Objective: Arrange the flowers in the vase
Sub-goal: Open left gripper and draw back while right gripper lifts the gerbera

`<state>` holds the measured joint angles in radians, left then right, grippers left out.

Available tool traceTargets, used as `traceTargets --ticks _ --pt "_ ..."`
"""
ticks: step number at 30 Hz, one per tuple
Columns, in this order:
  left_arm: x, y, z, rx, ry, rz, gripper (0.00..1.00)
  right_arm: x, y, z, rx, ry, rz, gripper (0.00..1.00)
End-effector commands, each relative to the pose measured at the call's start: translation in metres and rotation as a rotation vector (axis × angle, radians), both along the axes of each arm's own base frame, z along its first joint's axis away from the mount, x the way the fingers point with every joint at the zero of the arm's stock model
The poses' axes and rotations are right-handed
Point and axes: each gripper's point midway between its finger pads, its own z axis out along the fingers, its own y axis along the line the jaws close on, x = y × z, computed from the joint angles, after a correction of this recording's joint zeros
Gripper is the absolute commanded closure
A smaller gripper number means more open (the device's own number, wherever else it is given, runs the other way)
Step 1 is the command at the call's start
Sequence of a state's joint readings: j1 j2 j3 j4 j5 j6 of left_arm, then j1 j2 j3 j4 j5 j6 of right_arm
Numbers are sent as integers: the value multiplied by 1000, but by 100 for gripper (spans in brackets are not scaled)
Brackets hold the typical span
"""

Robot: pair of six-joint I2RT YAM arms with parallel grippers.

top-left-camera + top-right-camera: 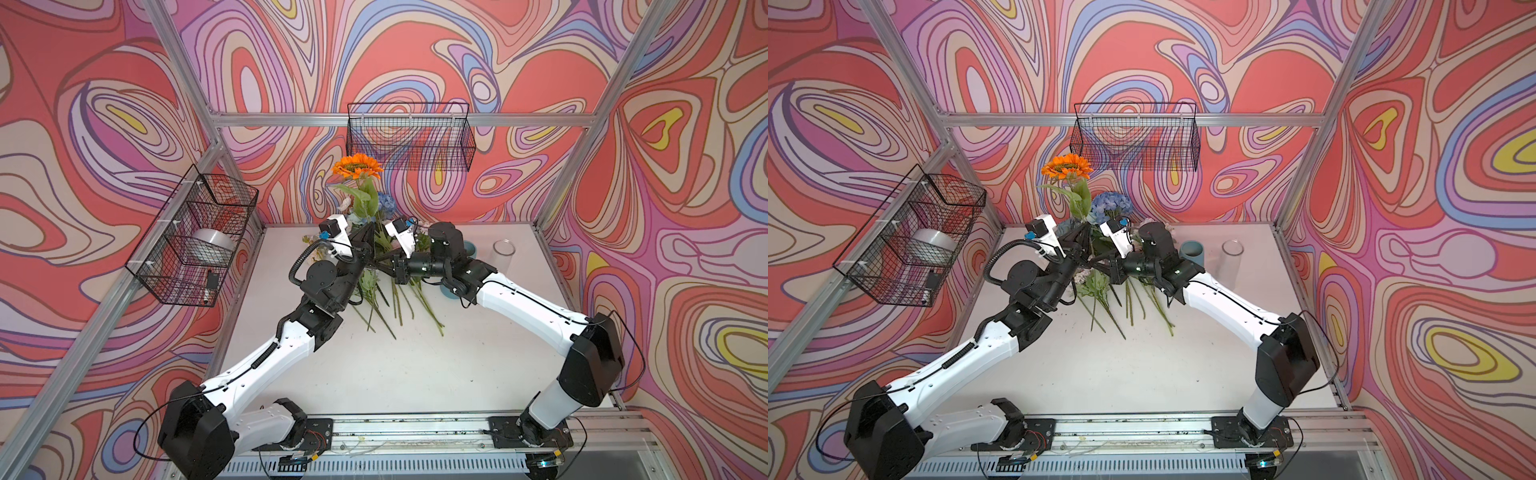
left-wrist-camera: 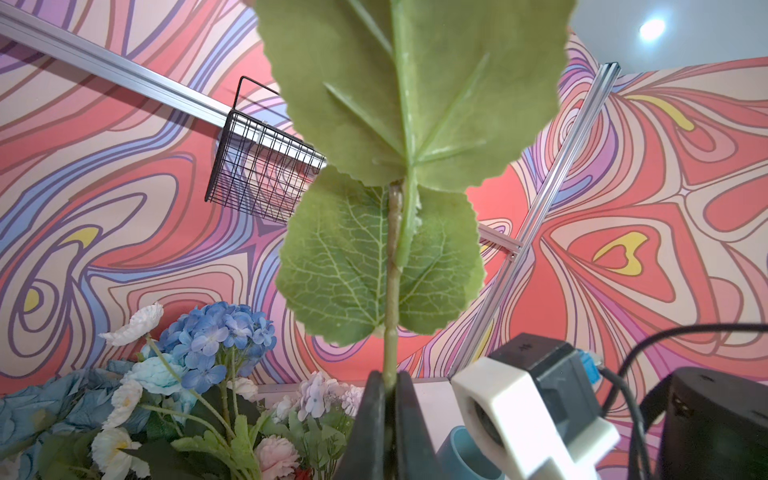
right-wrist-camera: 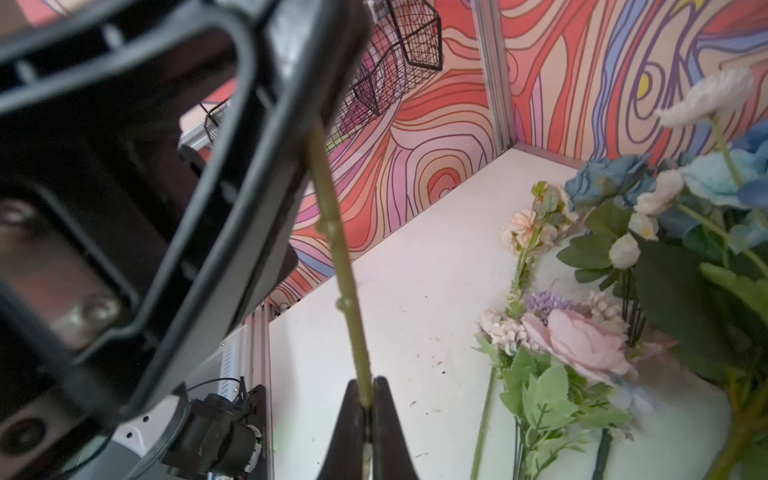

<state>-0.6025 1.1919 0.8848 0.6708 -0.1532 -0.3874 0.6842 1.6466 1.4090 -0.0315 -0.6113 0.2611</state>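
Sunflower (image 1: 357, 166): orange petals, dark centre, broad green leaves, long green stem; upright in the air above the pile.
Left tool (image 2: 388, 380): pinched tight on the sunflower stem, under the leaves.
Right tool (image 3: 366, 392): pinched on the same stem, lower down.
Other flowers (image 1: 369, 286): lying mid-counter, stems fanned frontward; blue hydrangea (image 1: 1112, 205), pink rose (image 3: 582, 345), white and cream blooms.
Vase (image 1: 504, 254): clear glass, upright, back right near the counter (image 1: 374, 374) edge.
Open room: counter's front half bare.
Count: two tools, one vase, one teal cup (image 1: 1192, 253), two wire baskets (image 1: 409, 137).
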Motion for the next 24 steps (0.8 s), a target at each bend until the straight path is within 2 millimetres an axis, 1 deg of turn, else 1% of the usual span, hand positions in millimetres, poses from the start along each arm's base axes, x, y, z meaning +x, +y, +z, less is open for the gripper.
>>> traceTargets --ticks 1,5,6,8,9,11,13,14,17,20,22,24 --pt "-9 -8 11 -43 -33 -64 100 0 2 1 2 -18 -3 100" --pt "-12 -10 13 -42 -30 -81 100 7 -2 -7 -31 -34 -47 100" --pt "-13 -10 14 -41 -27 -86 78 8 -3 -9 -40 -38 -57 100" --pt "-14 -10 12 -51 -10 -94 6 11 -6 -12 -53 -44 -80 100" --pt "-16 -8 12 -59 -6 -98 0 13 -9 -13 -63 -50 -101 100" --pt "-21 -6 6 -54 1 -103 0 21 -17 -18 -103 -68 -165 100" --pt "-25 -1 -5 -32 22 -86 0 33 -31 -25 -164 -89 -256 100" --pt "-25 5 -15 -26 49 -62 0 38 -39 -27 -192 -98 -304 100" --pt "-23 32 -53 -11 155 71 0 55 -70 -26 -260 -124 -448 100" --pt "-23 53 -92 22 242 165 0 67 -107 -7 -262 -148 -561 100" --pt "-23 64 -117 29 305 214 0 76 -135 12 -246 -169 -639 100" --pt "-23 70 -137 24 361 233 0 83 -161 33 -230 -197 -708 100"
